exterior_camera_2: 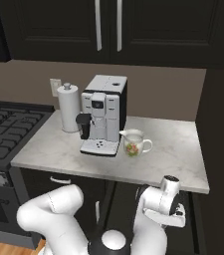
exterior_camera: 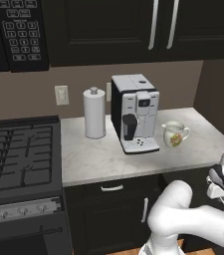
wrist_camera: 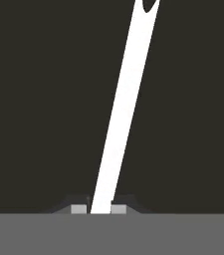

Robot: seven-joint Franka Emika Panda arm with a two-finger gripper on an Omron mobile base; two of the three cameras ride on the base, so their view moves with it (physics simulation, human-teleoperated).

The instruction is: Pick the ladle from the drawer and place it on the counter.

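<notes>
We have our hand point(wrist_camera: 101, 209) closed on the ladle point(wrist_camera: 123, 107): in the hand view the two fingertips point(wrist_camera: 77, 208) sit tight against either side of the white handle, which runs up and away over the dark inside of the drawer point(wrist_camera: 39, 99). So the pick looks made, and the lift out is the step in hand.

From the base views the hand is low, in front of the dark cabinets and below the front edge of the table point(exterior_camera: 98, 159), toward its right end. Next, we judge, we must raise the ladle straight up until it clears that front edge, then carry it forward over the slab.

For room, the front strip of the table is bare. The coffee machine point(exterior_camera: 133, 112) stands mid-table, the small floral jug point(exterior_camera: 175, 133) just to its right, the paper towel roll point(exterior_camera: 94, 112) nearer the stove point(exterior_camera: 19, 154). The right front corner is the nearest open spot, clear of the jug.
</notes>
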